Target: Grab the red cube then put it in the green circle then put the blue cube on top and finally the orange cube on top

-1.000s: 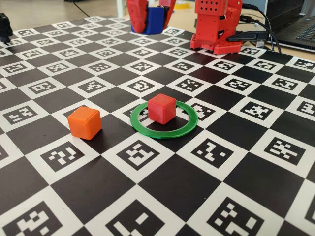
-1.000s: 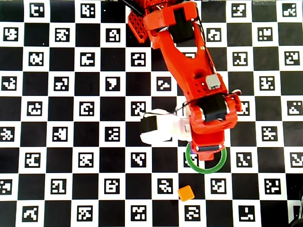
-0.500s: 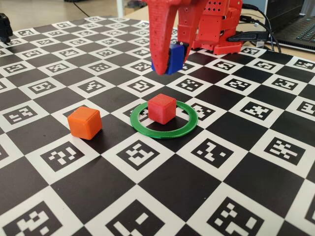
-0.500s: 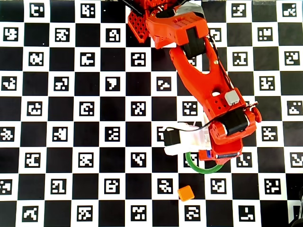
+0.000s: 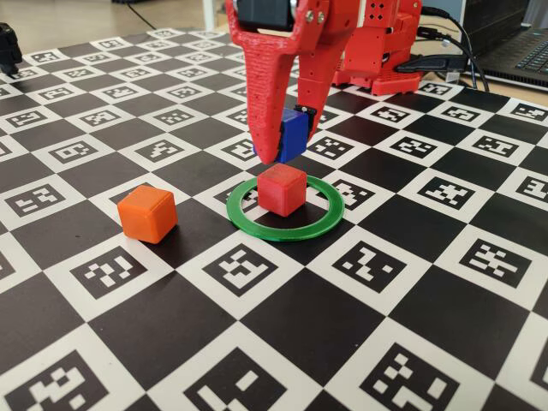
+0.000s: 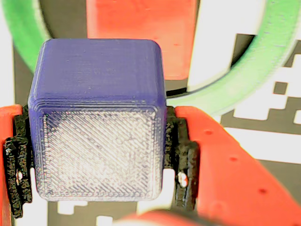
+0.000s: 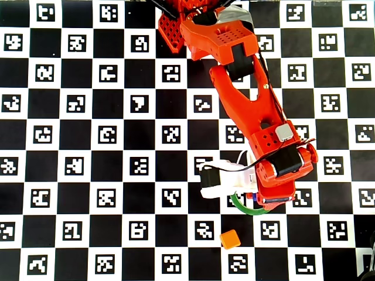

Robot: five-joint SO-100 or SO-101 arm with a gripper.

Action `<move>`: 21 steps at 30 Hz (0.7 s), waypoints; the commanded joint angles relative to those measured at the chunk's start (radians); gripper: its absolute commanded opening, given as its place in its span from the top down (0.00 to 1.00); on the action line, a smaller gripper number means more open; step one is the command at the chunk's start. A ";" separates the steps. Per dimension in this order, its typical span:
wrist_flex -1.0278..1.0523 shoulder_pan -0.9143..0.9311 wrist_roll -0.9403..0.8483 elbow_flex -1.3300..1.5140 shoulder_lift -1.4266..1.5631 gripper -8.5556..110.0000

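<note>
In the fixed view my red gripper (image 5: pixel 287 145) is shut on the blue cube (image 5: pixel 294 135), which hangs just above and slightly behind the red cube (image 5: pixel 282 188). The red cube stands inside the green circle (image 5: pixel 248 217) on the checkered mat. Left of the ring, the orange cube (image 5: pixel 148 213) sits alone. The wrist view shows the blue cube (image 6: pixel 96 117) clamped between both black pads, with the red cube (image 6: pixel 141 33) and the green circle (image 6: pixel 244 70) below it. From overhead the arm hides the red cube; part of the green circle (image 7: pixel 246 208) and the orange cube (image 7: pixel 230 239) show.
The arm's red base (image 5: pixel 377 51) stands at the far edge of the marker-printed mat (image 5: pixel 282 325). A laptop and cables (image 5: pixel 514 43) lie at the back right. A black object (image 5: pixel 7 47) sits at the far left.
The gripper has carried the blue cube from the far side of the mat toward the ring and lowered it. It now hangs just above the red cube.
</note>
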 commanded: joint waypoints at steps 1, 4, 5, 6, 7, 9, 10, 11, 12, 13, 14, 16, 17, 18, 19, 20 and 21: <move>-0.018 0.008 -0.005 -0.005 0.049 0.86; -0.035 0.009 -0.006 0.028 0.051 0.86; -0.038 0.009 -0.008 0.037 0.052 0.86; -0.041 0.009 -0.008 0.044 0.052 0.86; -0.044 0.011 -0.008 0.054 0.055 0.86; -0.052 0.011 -0.009 0.074 0.061 0.86; -0.055 0.011 -0.009 0.081 0.064 0.86; -0.057 0.011 -0.009 0.087 0.066 0.86; -0.058 0.011 -0.009 0.094 0.067 0.86; -0.060 0.011 -0.009 0.098 0.069 0.86; -0.061 0.012 -0.011 0.103 0.071 0.86; -0.067 0.014 -0.012 0.114 0.072 0.86; -0.071 0.015 -0.014 0.118 0.072 0.86; -0.072 0.015 -0.014 0.123 0.074 0.86; -0.074 0.015 -0.014 0.127 0.074 0.86; -0.077 0.015 -0.014 0.132 0.074 0.86; -0.077 0.017 -0.014 0.135 0.074 0.86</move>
